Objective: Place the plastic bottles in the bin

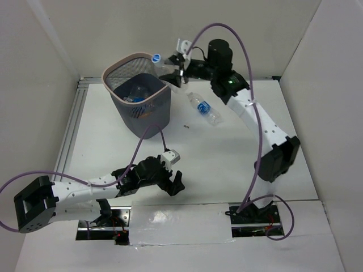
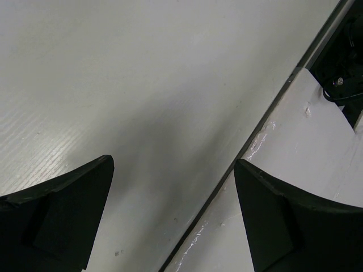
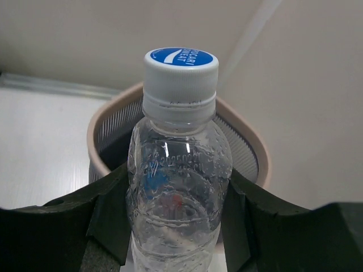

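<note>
Left gripper [image 1: 174,185]: jaws stand wide apart with nothing between them, hanging low over the bare table [image 1: 227,170] near its own base.
Bin [image 1: 153,110]: dark mesh basket with a pale rim, far ahead of the left gripper and directly in front of the right gripper.
Bottles in the bin [image 1: 135,93]: clear shapes with some blue at the bottom; the view is too blurred to count them.
Held bottle [image 3: 178,164]: small, clear and ribbed, with a white cap [image 3: 181,65] pointing away from the wrist and out over the bin's near rim.
Right gripper [image 3: 180,215]: jaws partly closed on the held bottle, one dark pad on each side of its body below the shoulder.
Handling: it looks empty, so probably very light; the thin wall likely dents under a hard squeeze, and the smooth plastic may slip. The ribbed middle of the body seems the firmest place to hold.
Loose bottle [image 1: 204,109]: lies on its side on the table, blue label showing, just behind and beside the right gripper; its labelled middle looks the best grip.
</note>
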You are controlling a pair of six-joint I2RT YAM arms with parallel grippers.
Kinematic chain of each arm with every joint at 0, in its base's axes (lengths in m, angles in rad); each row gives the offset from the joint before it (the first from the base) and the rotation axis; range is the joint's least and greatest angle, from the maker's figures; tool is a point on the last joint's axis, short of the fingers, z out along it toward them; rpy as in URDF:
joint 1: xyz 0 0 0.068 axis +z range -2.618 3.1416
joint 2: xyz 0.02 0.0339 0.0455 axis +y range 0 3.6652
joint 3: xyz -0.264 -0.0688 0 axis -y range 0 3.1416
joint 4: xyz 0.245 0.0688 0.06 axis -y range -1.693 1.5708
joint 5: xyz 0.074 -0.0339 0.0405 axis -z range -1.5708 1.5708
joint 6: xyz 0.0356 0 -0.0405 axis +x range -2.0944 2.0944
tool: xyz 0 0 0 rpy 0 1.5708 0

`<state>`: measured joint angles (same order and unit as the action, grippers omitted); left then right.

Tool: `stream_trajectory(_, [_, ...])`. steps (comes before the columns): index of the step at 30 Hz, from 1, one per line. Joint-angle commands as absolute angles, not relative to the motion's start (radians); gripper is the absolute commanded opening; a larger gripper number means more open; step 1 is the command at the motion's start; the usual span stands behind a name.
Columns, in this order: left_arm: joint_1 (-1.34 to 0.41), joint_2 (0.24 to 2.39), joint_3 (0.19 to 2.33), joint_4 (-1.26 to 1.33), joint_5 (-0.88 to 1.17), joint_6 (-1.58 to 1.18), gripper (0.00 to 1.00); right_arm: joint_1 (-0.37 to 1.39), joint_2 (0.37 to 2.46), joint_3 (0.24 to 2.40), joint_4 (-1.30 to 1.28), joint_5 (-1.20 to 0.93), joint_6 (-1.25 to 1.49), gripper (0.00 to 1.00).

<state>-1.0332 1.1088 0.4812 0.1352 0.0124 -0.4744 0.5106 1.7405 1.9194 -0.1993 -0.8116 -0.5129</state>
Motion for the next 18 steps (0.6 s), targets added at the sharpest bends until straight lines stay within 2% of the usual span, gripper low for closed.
stream_trajectory(1, [-1.037, 1.078, 0.485, 0.192, -0.018, -0.477, 1.00, 0.598, 1.850, 2.127, -0.092, -0.729, -0.344, 0.39])
stream_trajectory(3, [-1.048, 1.068, 0.485, 0.201, -0.018, -0.468, 1.00, 0.630, 1.955, 2.300, -0.161, -0.718, -0.353, 0.40])
stream_trajectory(6, [-1.048, 1.055, 0.476, 0.201, -0.028, -0.459, 1.00, 0.664, 2.046, 2.414, -0.212, -0.698, -0.376, 0.40])
stream_trajectory(10, [-1.048, 1.025, 0.456, 0.213, -0.028, -0.459, 1.00, 0.675, 2.068, 2.346, -0.120, -0.675, -0.328, 0.45])
stream_trajectory(12, [-1.048, 1.025, 0.446, 0.222, -0.037, -0.449, 1.00, 0.684, 2.104, 2.329, -0.086, -0.657, -0.275, 0.64])
stream_trajectory(15, [-1.048, 1.025, 0.446, 0.210, -0.046, -0.439, 1.00, 0.684, 2.166, 2.358, -0.129, -0.600, -0.275, 1.00])
stream_trajectory(18, [-1.048, 0.999, 0.446, 0.186, -0.069, -0.439, 1.00, 0.657, 2.175, 2.399, -0.138, -0.500, -0.232, 1.00])
